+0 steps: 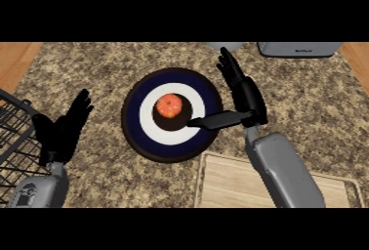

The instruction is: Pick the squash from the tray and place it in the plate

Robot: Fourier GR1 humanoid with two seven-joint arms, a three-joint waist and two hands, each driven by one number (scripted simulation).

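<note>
An orange squash (169, 105) lies in the dark centre of a round plate (143, 105) with a white ring and navy rim, mid-counter. My right hand (243, 95) stands just right of the plate, fingers straight and pointing away, thumb stretched left over the plate's rim toward the squash without touching it. A light wooden tray (231, 185) lies below the plate, partly under my right forearm. My left hand (66, 128) rests open at the left, fingers up.
A black wire rack (16, 141) sits at the left edge beside my left hand. A grey appliance (299, 49) and a pale bowl rim (225, 45) stand at the back right. Wooden flooring shows past the counter's corners.
</note>
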